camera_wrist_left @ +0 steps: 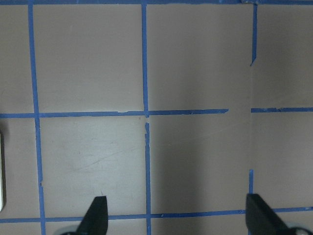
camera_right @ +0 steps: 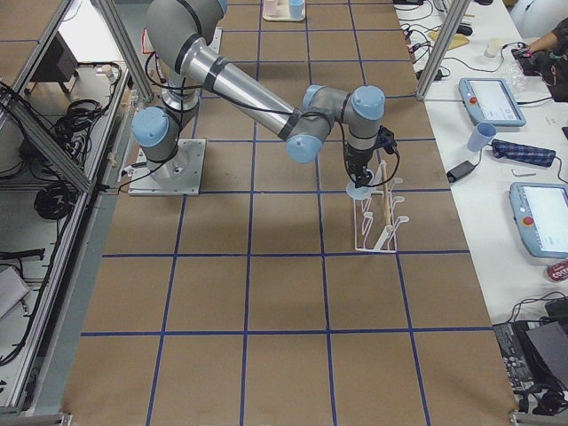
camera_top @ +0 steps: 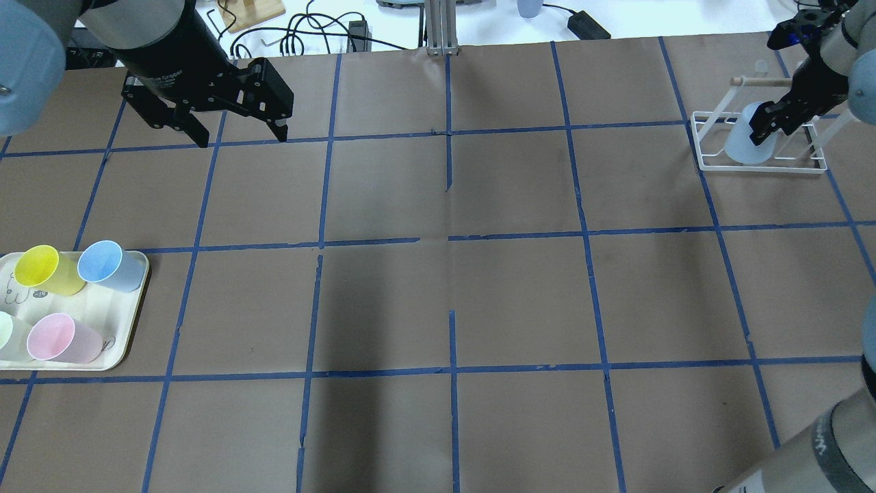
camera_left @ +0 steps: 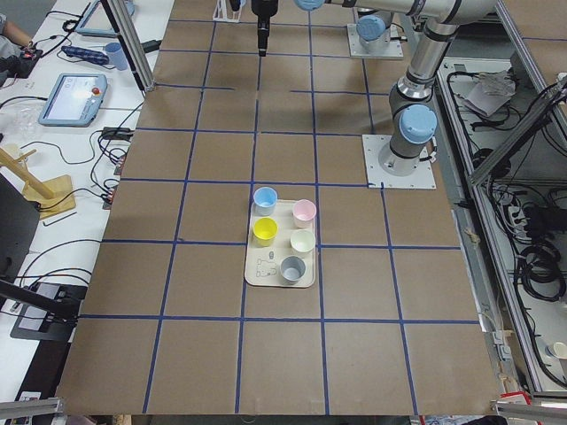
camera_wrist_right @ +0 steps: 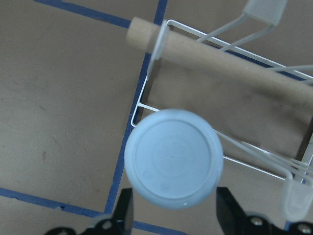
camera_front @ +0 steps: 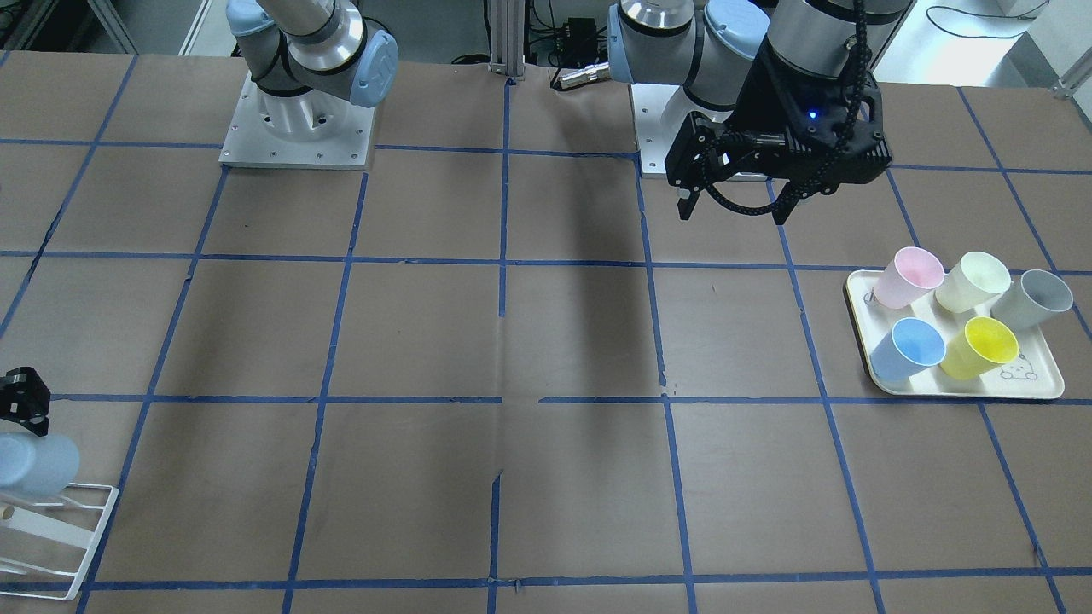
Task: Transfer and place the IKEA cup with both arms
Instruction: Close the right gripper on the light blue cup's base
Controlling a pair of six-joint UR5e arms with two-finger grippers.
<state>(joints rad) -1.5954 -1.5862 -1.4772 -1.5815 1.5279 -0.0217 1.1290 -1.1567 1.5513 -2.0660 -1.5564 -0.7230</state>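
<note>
The IKEA cup [camera_top: 742,144] is pale light blue and sits upside down and tilted on the white wire rack [camera_top: 759,166] at the far right. In the right wrist view its round base [camera_wrist_right: 173,156] faces the camera between the two fingers. My right gripper [camera_top: 761,127] is opening at the cup's sides; it also shows at the left edge of the front view [camera_front: 21,405], above the cup [camera_front: 34,465]. My left gripper [camera_top: 241,140] is open and empty, hanging above bare table, as the left wrist view [camera_wrist_left: 176,218] confirms.
A cream tray [camera_top: 130,322] at the left edge holds the other blue cup [camera_top: 109,263], a yellow, a pink and a pale green cup, and a grey cup [camera_front: 1036,298]. The rack has a wooden dowel [camera_wrist_right: 220,63] across its top. Blue tape lines grid the brown table.
</note>
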